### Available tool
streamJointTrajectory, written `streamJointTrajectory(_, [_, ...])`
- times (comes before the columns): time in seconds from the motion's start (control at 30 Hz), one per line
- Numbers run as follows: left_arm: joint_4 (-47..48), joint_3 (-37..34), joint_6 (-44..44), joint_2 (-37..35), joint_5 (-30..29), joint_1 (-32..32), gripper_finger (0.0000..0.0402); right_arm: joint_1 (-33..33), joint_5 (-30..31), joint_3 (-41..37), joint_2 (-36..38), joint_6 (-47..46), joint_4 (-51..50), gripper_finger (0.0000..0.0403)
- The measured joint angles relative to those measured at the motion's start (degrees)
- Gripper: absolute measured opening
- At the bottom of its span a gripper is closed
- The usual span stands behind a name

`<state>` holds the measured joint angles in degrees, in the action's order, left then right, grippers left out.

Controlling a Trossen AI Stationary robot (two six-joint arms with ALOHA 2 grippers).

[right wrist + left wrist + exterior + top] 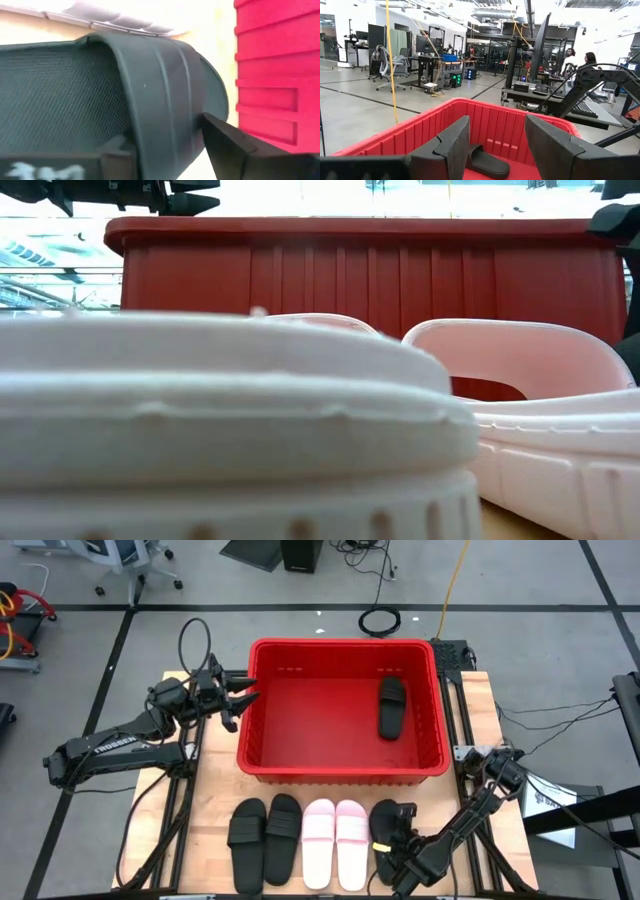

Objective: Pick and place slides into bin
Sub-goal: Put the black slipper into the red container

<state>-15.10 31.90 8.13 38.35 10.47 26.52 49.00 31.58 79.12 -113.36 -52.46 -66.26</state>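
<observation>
Black slide (391,706) lying inside red bin (262,730). Left hand (243,698) hovering at bin's rim, fingers spread. Right hand (392,840) down on surface, straddling strap of another black slide (165,100); clamped or not, cannot tell.

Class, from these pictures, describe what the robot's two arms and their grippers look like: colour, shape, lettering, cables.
Both arms are dark, jointed links. The left arm carries white "TROSSEN" lettering, and a black cable loops above its wrist. The left gripper has two matte black, wedge-shaped fingers. The right arm is equally black; its gripper has the same angular fingers.
</observation>
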Motion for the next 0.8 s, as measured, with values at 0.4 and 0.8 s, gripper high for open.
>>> streamJointTrajectory(0.4, [0.1, 0.0, -0.1, 0.0, 0.0, 0.0, 0.0198, -0.5, -0.1, -0.9, 0.2, 1.1, 0.2, 0.0012])
streamJointTrajectory(0.8, [0.4, 0.0, -0.1, 0.0, -0.1, 0.0, 0.0198, -1.4, -2.8, -1.0, 5.1, 2.4, -3.9, 0.0005])
